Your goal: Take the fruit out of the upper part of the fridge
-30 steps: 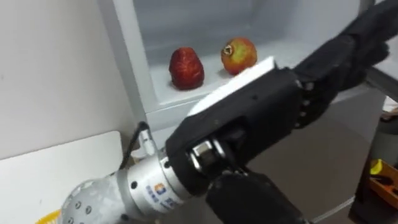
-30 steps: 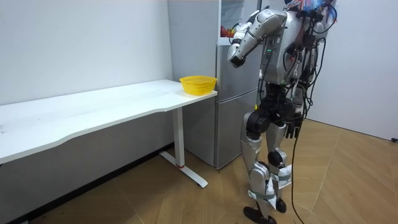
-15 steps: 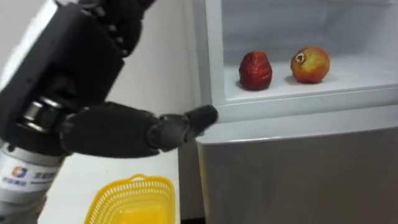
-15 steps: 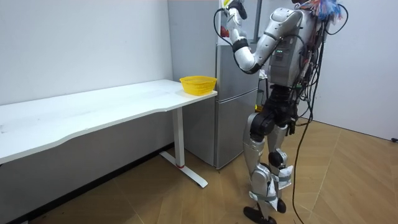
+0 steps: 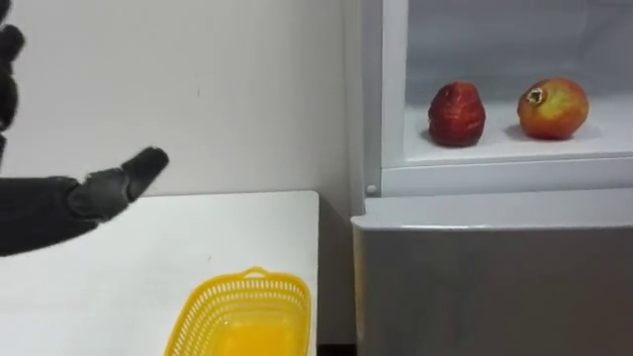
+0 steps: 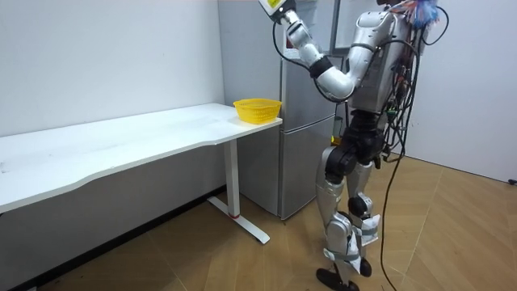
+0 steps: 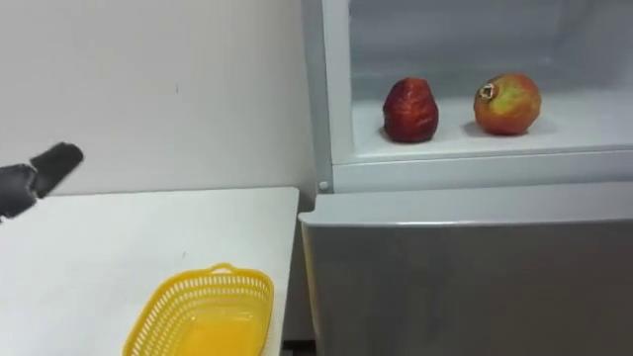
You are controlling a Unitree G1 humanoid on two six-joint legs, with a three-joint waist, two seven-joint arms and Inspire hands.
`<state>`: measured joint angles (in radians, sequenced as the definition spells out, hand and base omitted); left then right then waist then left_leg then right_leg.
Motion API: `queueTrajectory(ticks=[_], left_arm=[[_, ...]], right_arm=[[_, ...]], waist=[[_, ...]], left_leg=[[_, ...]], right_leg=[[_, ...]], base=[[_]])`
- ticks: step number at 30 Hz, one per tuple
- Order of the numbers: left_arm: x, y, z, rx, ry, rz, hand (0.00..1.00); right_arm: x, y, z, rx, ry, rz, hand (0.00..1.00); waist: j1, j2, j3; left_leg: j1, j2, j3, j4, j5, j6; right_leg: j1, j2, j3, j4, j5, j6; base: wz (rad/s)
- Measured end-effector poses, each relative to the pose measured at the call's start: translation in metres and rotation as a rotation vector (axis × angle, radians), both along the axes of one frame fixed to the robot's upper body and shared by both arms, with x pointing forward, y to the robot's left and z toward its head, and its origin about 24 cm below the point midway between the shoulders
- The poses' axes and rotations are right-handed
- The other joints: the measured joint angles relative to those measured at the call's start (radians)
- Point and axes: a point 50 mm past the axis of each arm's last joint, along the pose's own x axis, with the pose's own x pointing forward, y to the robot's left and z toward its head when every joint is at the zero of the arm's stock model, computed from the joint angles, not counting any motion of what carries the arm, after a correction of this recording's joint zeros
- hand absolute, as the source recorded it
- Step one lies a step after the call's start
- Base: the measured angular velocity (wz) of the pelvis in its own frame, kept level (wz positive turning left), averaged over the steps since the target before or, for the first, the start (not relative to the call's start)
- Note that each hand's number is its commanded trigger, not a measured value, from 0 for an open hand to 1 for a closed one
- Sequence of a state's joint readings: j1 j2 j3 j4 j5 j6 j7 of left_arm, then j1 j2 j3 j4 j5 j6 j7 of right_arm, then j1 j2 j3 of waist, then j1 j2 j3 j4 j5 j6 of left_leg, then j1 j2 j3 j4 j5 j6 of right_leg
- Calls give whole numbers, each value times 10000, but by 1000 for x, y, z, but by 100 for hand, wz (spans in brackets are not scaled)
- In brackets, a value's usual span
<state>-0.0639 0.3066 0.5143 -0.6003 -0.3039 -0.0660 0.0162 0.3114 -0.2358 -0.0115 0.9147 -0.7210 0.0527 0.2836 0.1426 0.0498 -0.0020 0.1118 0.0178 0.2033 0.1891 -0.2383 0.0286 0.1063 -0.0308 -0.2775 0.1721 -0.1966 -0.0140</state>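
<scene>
Left eye view: the left hand (image 5: 47, 208) is held up at the far left edge, over the white table (image 5: 119, 287), with its fingers straight and spread and nothing in them. One fingertip points right, toward the fridge.

The upper fridge (image 5: 495, 178) stands open on the right. On its white shelf are a red fruit (image 5: 456, 114) and, just to its right but not touching it, a round yellow-red fruit (image 5: 552, 108). Both sit near the shelf's front lip. The red fruit stands upright with its long axis vertical, narrowing a little toward the top.

From the hand, both fruits lie well off to the right, slightly higher and farther in. The fridge's left wall stands between them and the hand. The red fruit is the nearer one to this hand, so I judge it the likelier pick. The reach would have to swing right, round that wall and in over the lip, and then close on the fruit's sides.

A yellow basket (image 5: 242, 314) sits on the near right corner of the table, just left of the fridge and below the shelf.

In the room view the robot stands upright, close in front of the fridge, left arm raised high. The right hand (image 6: 389, 155) seems to hang low by the hip, too small to read.
</scene>
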Motion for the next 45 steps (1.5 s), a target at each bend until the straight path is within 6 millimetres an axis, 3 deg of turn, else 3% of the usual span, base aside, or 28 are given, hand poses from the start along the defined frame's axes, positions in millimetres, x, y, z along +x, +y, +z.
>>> queueTrajectory(ticks=[2, 5, 7, 11, 13, 14, 16, 17, 19, 20, 22, 25, 29, 33, 39, 45], left_arm=[[-6, 11, -6, -209, 45, 926, 0], [-18, 30, -36, -598, 1324, 2396, 0], [-28, 50, -63, -938, 2599, 3691, 0], [-46, 76, -100, -2323, 3814, 5525, 0], [-64, 96, -134, -3725, 4819, 6797, 0], [-69, 99, -144, -4036, 5101, 7151, 0], [-87, 107, -185, -5517, 6263, 8231, 0], [-93, 109, -196, -5902, 6592, 8474, 0], [-117, 107, -241, -7041, 8291, 9416, 0], [-123, 104, -252, -7228, 8807, 9595, 0], [-150, 91, -295, -8118, 10804, 10194, 0], [-187, 67, -337, -8728, 13551, 10495, 0], [-225, 37, -367, -9020, 16347, 10377, 0], [-255, 11, -383, -7611, 19835, 9153, 0], [-238, -6, -393, -4309, 22279, 6282, 0], [-194, -7, -396, -2637, 22194, 4993, 0]], right_arm=[[-1, -3, 1, -75, -54, -261, 0], [-7, -8, 2, -172, -145, -621, 0], [-14, -10, 3, -226, -89, -897, 0], [-22, -16, 5, -548, -99, -1275, 0], [-26, -17, 6, -653, -175, -1556, 0], [-27, -18, 6, -666, -169, -1611, 0], [-30, -16, 6, -639, -195, -1821, 0], [-30, -15, 6, -642, -195, -1886, 0], [-31, -13, 5, -629, -220, -2151, 0], [-31, -12, 4, -591, -226, -2261, 0], [-33, -7, 1, -458, -216, -2777, 0], [-38, 0, -3, -405, -133, -3331, 0], [-46, 6, -7, -469, 152, -3827, 0], [-38, 8, -9, -429, 61, -3967, 0], [-21, 12, -11, -546, 13, -3163, 0], [2, 12, -13, -807, -401, -2818, 0]], waist=[[7, -62, 26], [7, -200, 19], [22, -264, -35], [-7, -344, 0], [-39, -308, -5], [-46, -278, -19], [-24, -254, -15], [-31, -255, -20], [-144, -277, -22], [-150, -282, -30], [-222, -345, -56], [-293, -385, -55], [-391, -367, -42], [-611, -407, 15], [-835, -410, 20], [-1137, -455, 3]], left_leg=[[34, -8, -11, -6, 0, 0], [41, -26, -11, -5, -1, 0], [44, -20, -14, -1, -2, -1], [47, -29, -57, -9, -5, -2], [41, -30, -137, -159, -38, 6], [59, -29, -157, -260, -65, 5], [42, -43, -156, -280, -66, 13], [33, -47, -167, -265, -72, 23], [20, -77, -191, -245, -75, 30], [23, -81, -193, -234, -74, 31], [38, -86, -205, -220, -75, 33], [99, -82, -235, -231, -75, 32], [349, -77, -275, -358, -76, 32], [370, -82, -255, -428, -83, 41], [334, -81, -247, -315, -84, 44], [165, -83, -200, -194, -80, 48]], right_leg=[[-13, -1, 6, -18, -8, 10], [-12, -12, 2, -30, -40, 26], [-2, -7, 16, -38, -40, 26], [13, -21, -4, -21, -39, 29], [-46, -8, 8, 27, -57, 49], [-74, 5, 7, 39, -66, 51], [-136, -33, 5, 212, -89, 65], [-168, -39, 7, 230, -98, 69], [-185, -62, 24, 241, -111, 69], [-181, -65, 25, 242, -113, 73], [-138, -62, 14, 200, -116, 78], [-5, -42, 12, 130, -110, 83], [156, -30, 43, 119, -111, 83], [239, -29, 184, 127, -110, 85], [192, -26, 294, 138, -111, 82], [53, -35, 322, 148, -111, 80]], base=[[-2], [0], [0], [1], [0], [-4], [0], [0], [0], [0], [2], [3], [4], [0], [1], [-2]])
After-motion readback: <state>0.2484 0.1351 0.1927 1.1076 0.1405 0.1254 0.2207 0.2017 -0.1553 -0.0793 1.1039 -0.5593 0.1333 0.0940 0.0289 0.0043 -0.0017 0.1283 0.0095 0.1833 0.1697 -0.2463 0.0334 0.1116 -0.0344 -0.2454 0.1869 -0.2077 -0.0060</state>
